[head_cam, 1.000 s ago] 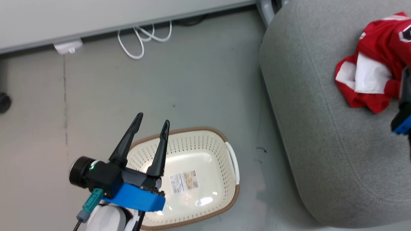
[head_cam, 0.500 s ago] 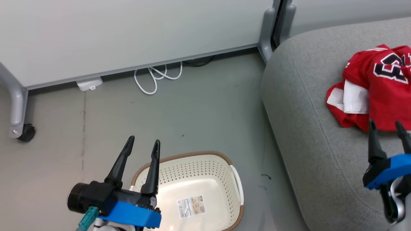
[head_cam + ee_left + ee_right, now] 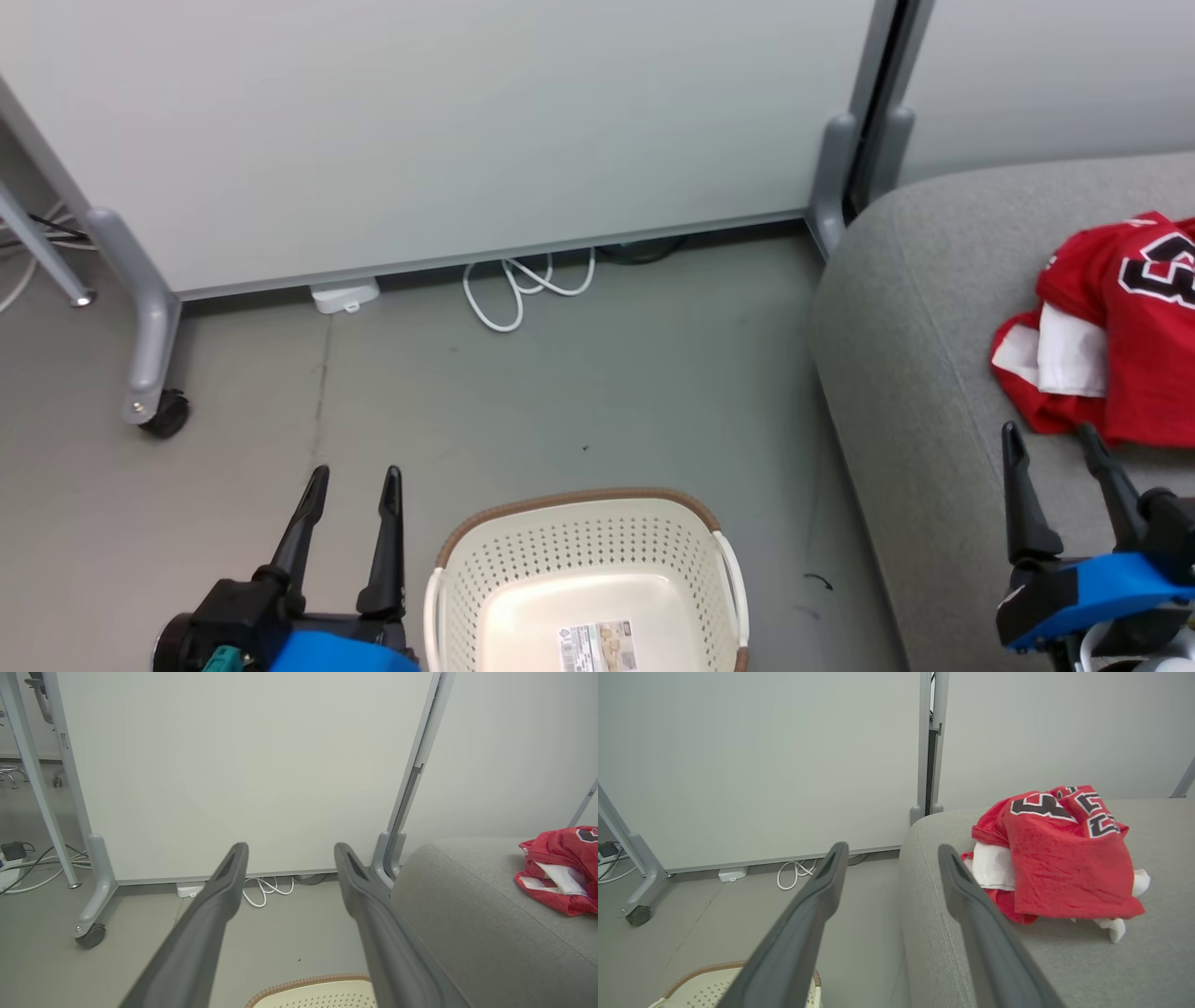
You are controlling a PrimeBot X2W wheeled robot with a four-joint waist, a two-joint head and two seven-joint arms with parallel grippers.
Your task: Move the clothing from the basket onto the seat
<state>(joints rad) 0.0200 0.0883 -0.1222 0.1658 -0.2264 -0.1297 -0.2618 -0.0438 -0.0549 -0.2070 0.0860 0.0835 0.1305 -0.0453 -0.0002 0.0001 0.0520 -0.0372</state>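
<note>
The red clothing with white panels and black-and-white print lies heaped on the grey seat at the right; it also shows in the right wrist view and the left wrist view. The cream basket stands on the floor at the bottom centre, with just a paper label on its base. My left gripper is open, left of the basket, holding nothing. My right gripper is open over the seat, just short of the clothing and apart from it.
A white partition panel on grey wheeled legs stands behind the floor. A coiled white cable and a small white box lie at its foot. The seat's rounded edge borders the floor on the right.
The head camera has tilted up, so the basket and both grippers sit lower in view and more of the panel shows. The right gripper has drawn back from the clothing. Both stay open.
</note>
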